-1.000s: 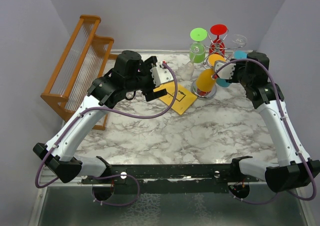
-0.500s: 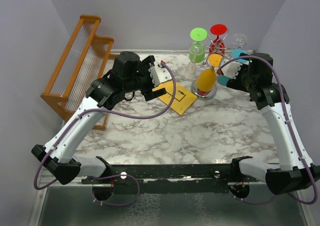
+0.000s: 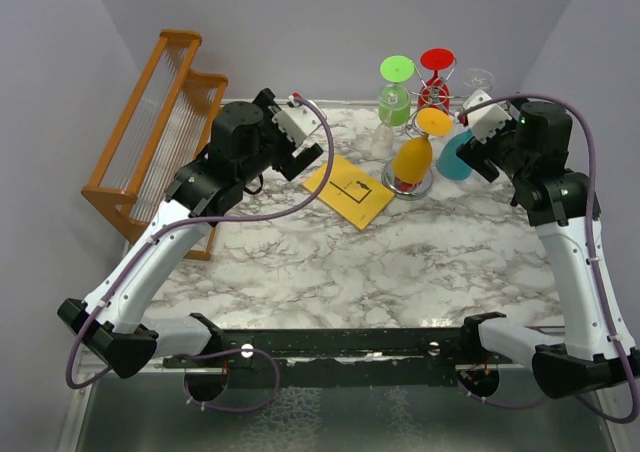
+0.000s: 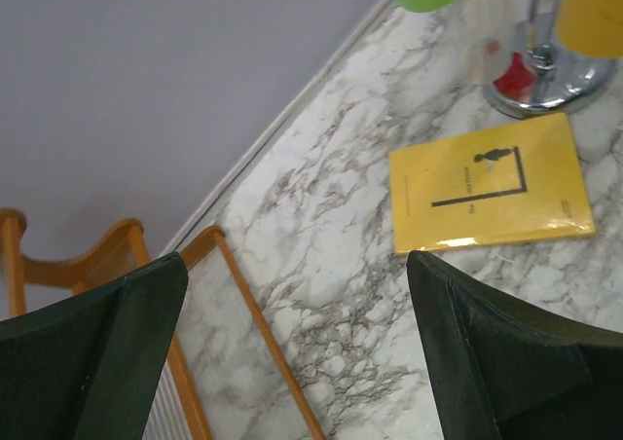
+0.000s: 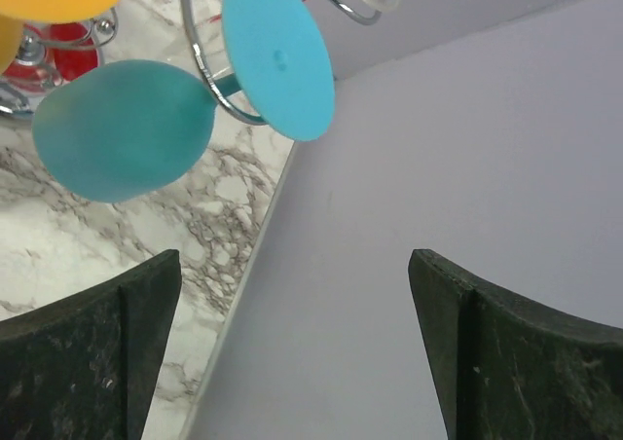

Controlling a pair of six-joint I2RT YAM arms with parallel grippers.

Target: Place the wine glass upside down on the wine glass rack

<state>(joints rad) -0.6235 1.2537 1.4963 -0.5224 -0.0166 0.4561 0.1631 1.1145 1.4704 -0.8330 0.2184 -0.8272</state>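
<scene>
A white marble-patterned tabletop (image 3: 400,262) sits between plain lilac walls (image 3: 330,22). Near its far edge stands a silver wire wine glass rack (image 3: 411,184) with a round shiny base and curled arms on top. A teal wine glass (image 5: 122,128) hangs upside down on the rack's right side, tilted, foot uppermost, its stem caught in a wire loop. An orange wine glass (image 3: 412,157), a green wine glass (image 3: 395,104), a red wine glass (image 3: 435,60) and a clear wine glass (image 3: 478,77) hang foot-up on the rack's other arms. The right gripper (image 5: 292,265) hovers just right of the rack, near the teal glass but not touching it, jaws spread wide and empty. The left gripper (image 4: 292,289) hangs left of the rack, jaws also wide apart, holding nothing. A flat yellow booklet (image 3: 348,190) lies just left of the rack's base. An orange-brown wooden slatted stand (image 3: 150,122) is well to the rack's left.
</scene>
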